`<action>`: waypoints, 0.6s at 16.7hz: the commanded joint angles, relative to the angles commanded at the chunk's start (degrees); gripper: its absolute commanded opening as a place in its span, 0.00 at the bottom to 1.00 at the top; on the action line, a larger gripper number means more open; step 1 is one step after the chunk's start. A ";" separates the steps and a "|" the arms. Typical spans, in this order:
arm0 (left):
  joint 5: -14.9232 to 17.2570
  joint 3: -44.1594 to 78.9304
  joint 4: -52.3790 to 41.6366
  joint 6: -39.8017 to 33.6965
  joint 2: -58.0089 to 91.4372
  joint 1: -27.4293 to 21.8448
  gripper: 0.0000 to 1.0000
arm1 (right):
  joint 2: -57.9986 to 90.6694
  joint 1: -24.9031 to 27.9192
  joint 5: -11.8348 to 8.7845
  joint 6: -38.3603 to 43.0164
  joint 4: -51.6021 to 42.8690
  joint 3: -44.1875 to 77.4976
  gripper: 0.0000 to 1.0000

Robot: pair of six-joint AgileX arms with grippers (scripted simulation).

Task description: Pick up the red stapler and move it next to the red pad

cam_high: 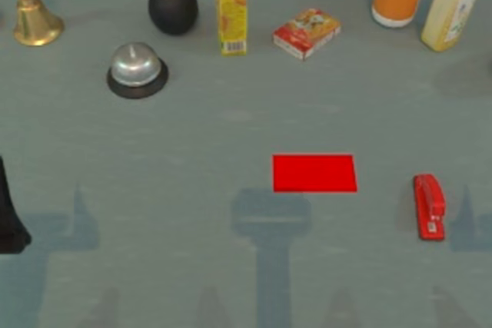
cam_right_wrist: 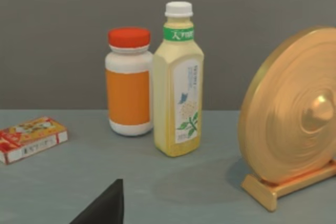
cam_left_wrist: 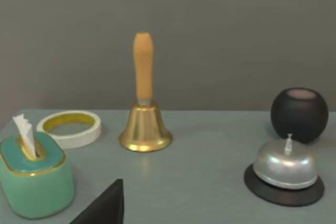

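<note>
Red stapler lies well right of the red pad; gripper states cannot be told.

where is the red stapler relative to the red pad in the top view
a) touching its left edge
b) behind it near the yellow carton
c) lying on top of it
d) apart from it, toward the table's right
d: in the top view the red stapler lies apart from the red pad, toward the table's right, with bare table showing between them.
</note>
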 joint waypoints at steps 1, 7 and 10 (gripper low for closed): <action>0.00 0.00 0.00 0.00 0.00 0.00 1.00 | 0.00 0.00 0.00 0.00 0.00 0.00 1.00; 0.00 0.00 0.00 0.00 0.00 0.00 1.00 | 8.97 1.99 -0.24 2.19 -6.73 8.49 1.00; 0.00 0.00 0.00 0.00 0.00 0.00 1.00 | 21.64 4.09 -0.22 4.81 -14.93 18.88 1.00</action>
